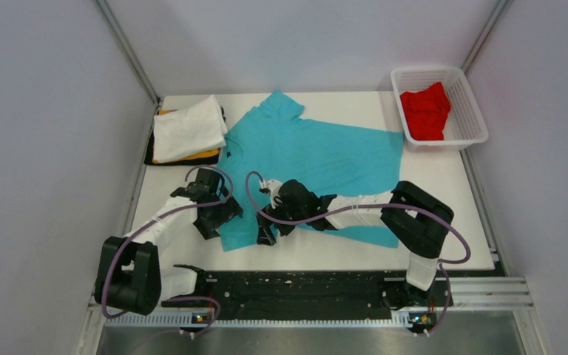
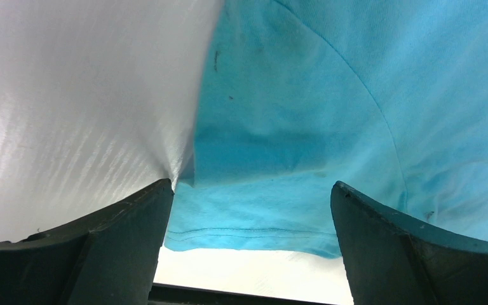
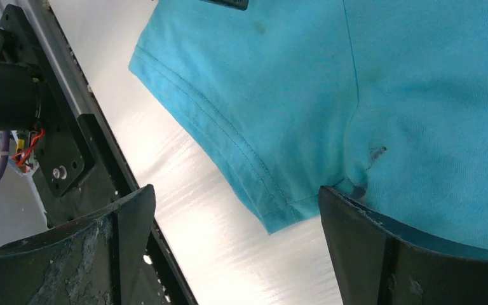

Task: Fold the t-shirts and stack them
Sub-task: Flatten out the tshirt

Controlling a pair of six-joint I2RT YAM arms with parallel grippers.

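A turquoise-blue t-shirt (image 1: 310,151) lies spread flat on the white table (image 1: 429,185), collar toward the left. My left gripper (image 1: 212,220) hovers open at its near left sleeve. In the left wrist view that gripper (image 2: 251,184) straddles the stitched hem of the turquoise shirt (image 2: 305,114), holding nothing. My right gripper (image 1: 266,234) is open at the shirt's near edge. In the right wrist view it (image 3: 236,189) stands wide over a hem corner of the shirt (image 3: 279,76), not touching it. A red t-shirt (image 1: 425,111) sits crumpled in the basket. A folded white t-shirt (image 1: 188,127) tops a yellow-orange one (image 1: 201,155) and a black one (image 1: 150,153).
The white mesh basket (image 1: 444,72) stands at the back right corner. The folded stack occupies the back left corner. A black rail (image 1: 303,285) with both arm bases runs along the near edge. Grey walls close in on the table's left, back and right.
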